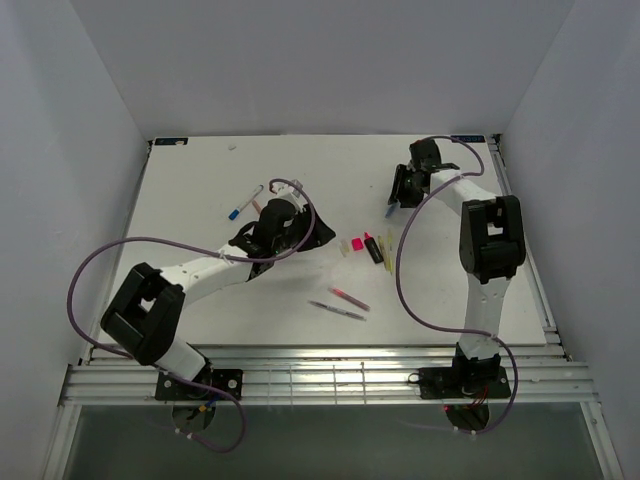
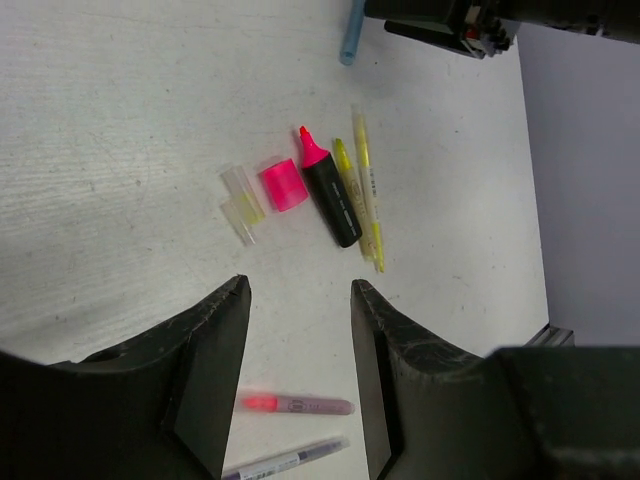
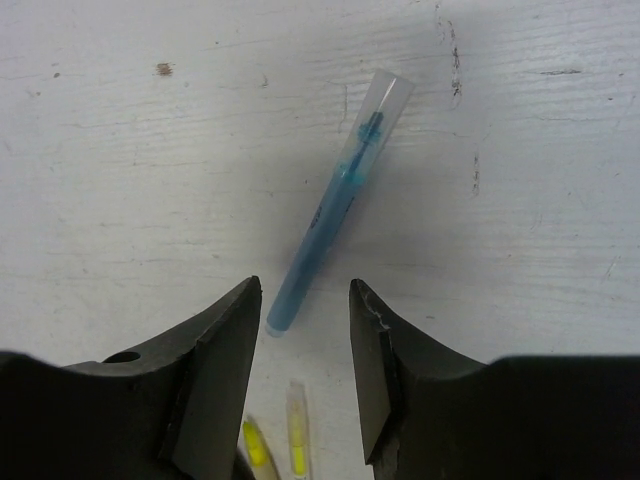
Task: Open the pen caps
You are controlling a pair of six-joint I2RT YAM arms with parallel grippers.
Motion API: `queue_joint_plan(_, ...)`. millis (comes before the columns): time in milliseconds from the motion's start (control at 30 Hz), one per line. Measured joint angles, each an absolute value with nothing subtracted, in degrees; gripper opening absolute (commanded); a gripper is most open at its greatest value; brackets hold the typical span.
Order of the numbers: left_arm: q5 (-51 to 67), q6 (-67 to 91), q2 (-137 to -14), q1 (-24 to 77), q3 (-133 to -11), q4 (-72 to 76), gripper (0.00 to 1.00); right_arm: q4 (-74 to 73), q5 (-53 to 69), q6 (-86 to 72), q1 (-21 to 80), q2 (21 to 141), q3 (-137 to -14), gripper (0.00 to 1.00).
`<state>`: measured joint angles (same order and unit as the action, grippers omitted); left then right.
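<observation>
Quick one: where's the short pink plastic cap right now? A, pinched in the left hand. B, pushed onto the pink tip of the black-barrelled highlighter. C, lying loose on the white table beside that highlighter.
C: the short pink plastic cap lies on the white table right beside the black-barrelled highlighter, whose pink tip is bare; the left hand is open and empty.

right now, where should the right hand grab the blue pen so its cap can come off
Probably the bare barrel of the blue pen, near its middle, with the right hand coming straight down astride it. It lies flat on the table, and that leaves the clear cap free.
</observation>
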<state>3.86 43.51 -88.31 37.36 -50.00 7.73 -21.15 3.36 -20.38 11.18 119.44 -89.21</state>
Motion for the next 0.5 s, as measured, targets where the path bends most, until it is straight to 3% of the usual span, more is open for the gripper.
queue_joint_plan(233, 3.9, 43.5, -85.5, 37.4, -49.0, 8.1, 0.56, -23.2, -3.0, -20.1, 14.1, 122.3, -92.1, 0.40)
queue_joint_plan(500, 3.8, 43.4, -85.3, 37.4, -46.9, 7.6, 0.56, -25.5, -9.4, -18.5, 18.0, 125.0, -94.7, 0.18)
